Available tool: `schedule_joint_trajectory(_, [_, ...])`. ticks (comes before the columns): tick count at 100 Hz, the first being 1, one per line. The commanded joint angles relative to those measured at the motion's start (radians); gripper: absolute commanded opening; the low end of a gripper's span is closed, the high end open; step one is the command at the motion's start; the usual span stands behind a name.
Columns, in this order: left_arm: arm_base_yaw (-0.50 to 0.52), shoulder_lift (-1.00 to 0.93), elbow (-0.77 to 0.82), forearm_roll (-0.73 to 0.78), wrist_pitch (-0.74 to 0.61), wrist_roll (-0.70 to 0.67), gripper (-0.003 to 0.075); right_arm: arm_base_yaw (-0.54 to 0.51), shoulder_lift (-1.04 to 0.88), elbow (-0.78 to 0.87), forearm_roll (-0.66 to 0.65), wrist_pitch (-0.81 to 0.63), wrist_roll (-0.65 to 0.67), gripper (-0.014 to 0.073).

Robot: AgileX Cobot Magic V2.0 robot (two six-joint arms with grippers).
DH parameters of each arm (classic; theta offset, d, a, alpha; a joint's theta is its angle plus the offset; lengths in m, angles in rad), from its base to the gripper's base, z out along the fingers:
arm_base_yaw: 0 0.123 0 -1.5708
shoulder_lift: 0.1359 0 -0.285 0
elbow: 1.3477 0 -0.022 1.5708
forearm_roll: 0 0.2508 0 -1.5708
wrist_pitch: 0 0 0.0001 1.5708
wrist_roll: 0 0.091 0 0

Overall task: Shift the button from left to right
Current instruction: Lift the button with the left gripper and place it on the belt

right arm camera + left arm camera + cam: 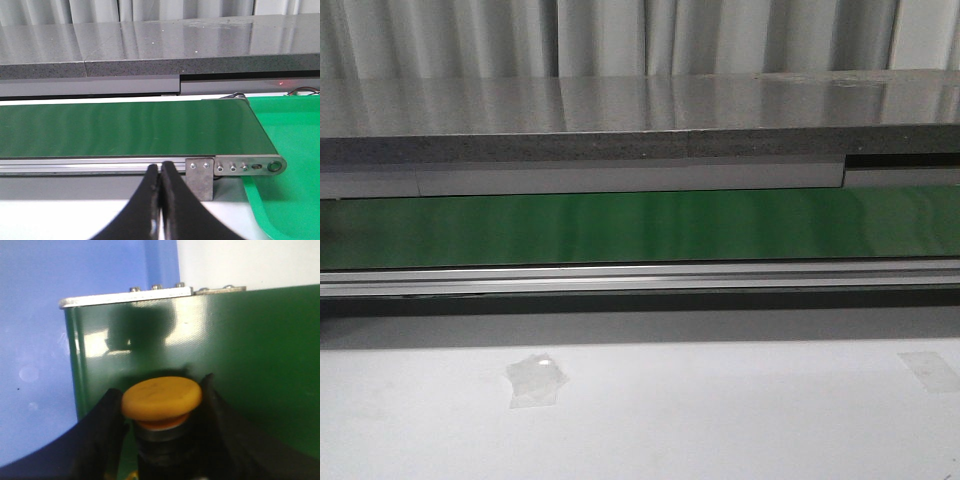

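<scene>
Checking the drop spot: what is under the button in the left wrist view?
The green belt shows behind and around the button, which sits between the left end effector's fingers. The cap and fingers hide what lies directly beneath.

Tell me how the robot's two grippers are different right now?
The left gripper holds the yellow-capped button between its fingers; the right gripper holds nothing. The left one's fingers sit apart around the button; the right one's are pressed together. The left one is over the green conveyor belt; the right one is beside it. Both have black fingers.
</scene>
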Motion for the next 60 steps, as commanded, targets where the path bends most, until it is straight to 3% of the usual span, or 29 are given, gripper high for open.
schedule_joint_trajectory(1, [-0.005, -0.035, -0.03, -0.009, -0.001, -0.002, 0.0087, 0.001, -0.02, -0.015, -0.012, -0.088, -0.001, -0.0068])
schedule_joint_trajectory(15, [-0.005, -0.019, -0.03, -0.008, 0.013, -0.002, 0.0244, 0.001, -0.02, -0.015, -0.012, -0.088, -0.001, -0.0068])
schedule_joint_trajectory(34, [-0.006, -0.019, -0.03, -0.005, 0.015, 0.0, 0.0552, 0.001, -0.02, -0.015, -0.012, -0.088, -0.001, -0.0068])
schedule_joint_trajectory(44, [-0.006, -0.019, -0.03, -0.005, 0.015, 0.006, 0.0614, 0.001, -0.02, -0.015, -0.012, -0.088, -0.001, -0.0068])
schedule_joint_trajectory(60, [-0.006, -0.043, -0.03, -0.046, 0.015, 0.028, 0.0615, 0.001, -0.02, -0.015, -0.012, -0.088, -0.001, -0.0068])
